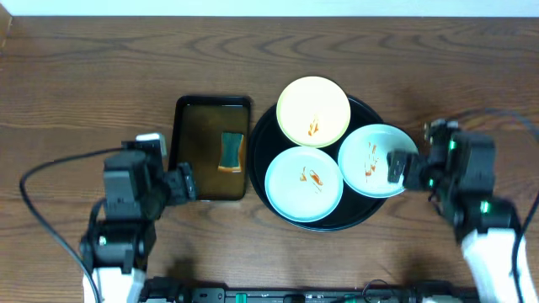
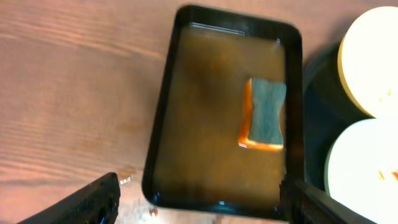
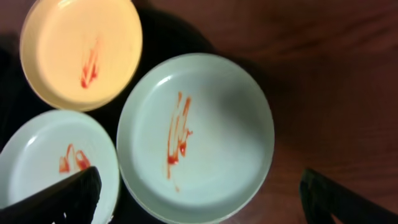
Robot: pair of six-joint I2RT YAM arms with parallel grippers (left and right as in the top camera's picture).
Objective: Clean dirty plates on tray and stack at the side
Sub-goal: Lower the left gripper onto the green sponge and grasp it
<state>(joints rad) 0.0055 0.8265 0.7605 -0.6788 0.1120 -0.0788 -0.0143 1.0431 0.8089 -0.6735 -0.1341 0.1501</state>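
Observation:
The round black tray [image 1: 268, 128] holds three plates, each smeared with orange-red sauce. The pale yellow plate [image 1: 313, 111] is at the back, one blue-white plate [image 1: 304, 183] at the front, the other blue-white plate [image 1: 373, 160] at the right, overhanging the rim. In the right wrist view the right plate [image 3: 205, 134] lies between my open right gripper's [image 3: 199, 202] fingers, with the yellow plate [image 3: 81, 50] and front plate [image 3: 56, 165] beside it. My right gripper [image 1: 399, 168] hovers at that plate's right edge. My left gripper [image 1: 187, 183] is open and empty [image 2: 199, 202].
A rectangular black tray [image 1: 180, 151] of brownish liquid stands left of the round tray, with a green-and-orange sponge [image 1: 232, 151] in it; both show in the left wrist view, tray [image 2: 163, 106] and sponge [image 2: 264, 113]. Cables trail over the wooden table [image 1: 84, 76] on both sides.

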